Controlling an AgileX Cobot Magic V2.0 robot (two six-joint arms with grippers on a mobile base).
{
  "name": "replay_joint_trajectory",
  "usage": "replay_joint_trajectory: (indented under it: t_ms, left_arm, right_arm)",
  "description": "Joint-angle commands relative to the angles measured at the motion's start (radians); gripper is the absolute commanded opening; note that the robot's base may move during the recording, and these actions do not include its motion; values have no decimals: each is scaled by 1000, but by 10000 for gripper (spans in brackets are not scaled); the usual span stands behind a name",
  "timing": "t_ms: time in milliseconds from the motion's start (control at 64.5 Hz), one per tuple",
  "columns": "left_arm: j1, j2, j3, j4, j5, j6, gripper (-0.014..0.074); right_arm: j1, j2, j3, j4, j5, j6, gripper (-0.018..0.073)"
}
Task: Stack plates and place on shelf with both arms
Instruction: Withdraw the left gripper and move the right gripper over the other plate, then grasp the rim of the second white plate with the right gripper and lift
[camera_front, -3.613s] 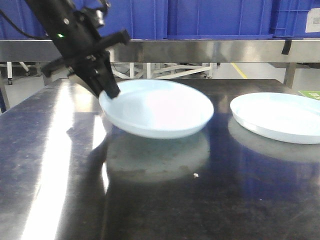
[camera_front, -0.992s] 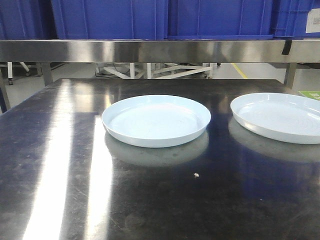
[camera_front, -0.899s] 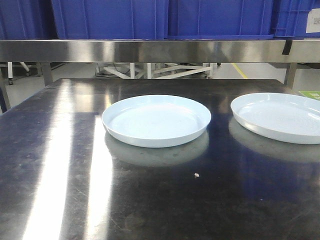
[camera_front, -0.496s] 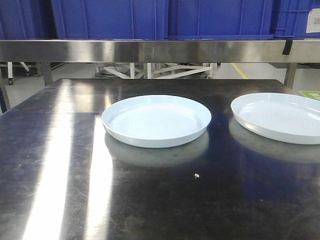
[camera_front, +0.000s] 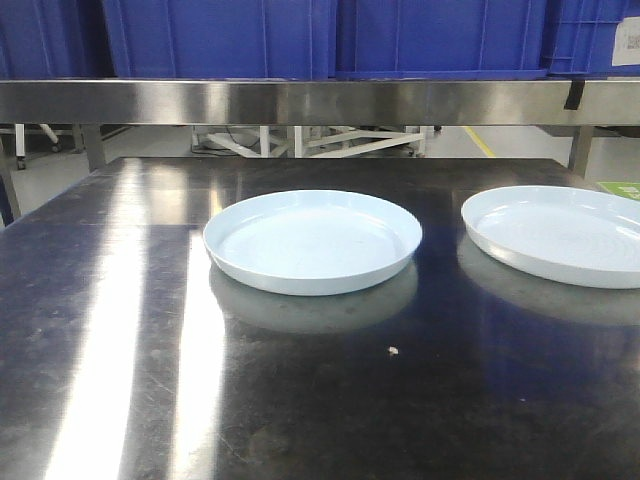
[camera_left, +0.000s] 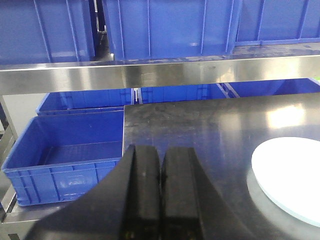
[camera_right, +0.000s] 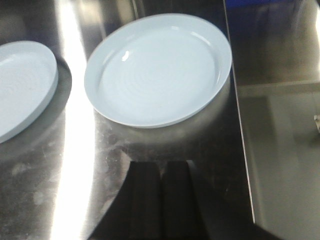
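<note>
Two pale bluish-white plates lie flat and apart on the dark steel table: one in the middle (camera_front: 312, 240), the other at the right (camera_front: 560, 232). The shelf's brushed front rail (camera_front: 320, 100) runs behind them. Neither gripper shows in the front view. In the left wrist view my left gripper (camera_left: 160, 160) is shut with nothing in it, above the table's left part, and one plate (camera_left: 290, 180) lies off to its right. In the right wrist view my right gripper (camera_right: 161, 167) is shut and empty, just short of the right plate (camera_right: 157, 70); the other plate (camera_right: 20, 85) lies further left.
Blue plastic bins (camera_front: 220, 35) stand on the shelf above the rail. An open blue bin (camera_left: 65, 155) sits lower, beside the table's left edge (camera_left: 123, 130). The table's right edge (camera_right: 240, 125) runs close to the right plate, with floor beyond.
3.6 s ago my left gripper held the middle plate tilted by its rim. The plate now lies flat and the arm has left the front view. Neither plate moved in the last second.
</note>
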Motion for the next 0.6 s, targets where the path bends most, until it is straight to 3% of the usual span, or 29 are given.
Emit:
replay_joint_trajectory:
  t_ms: [0, 465, 589]
  left_arm:
    - [3, 0, -38, -2, -93, -3, 83]
    - [3, 0, -38, -2, -93, -3, 83]
    - [3, 0, -38, -2, -93, -3, 83]
  right_arm:
    - [-4, 111, -99, 4, -13, 0, 57]
    - [-5, 649, -553, 4, 342, 0, 57]
    - [-38, 770, -684, 2, 417, -2, 57]
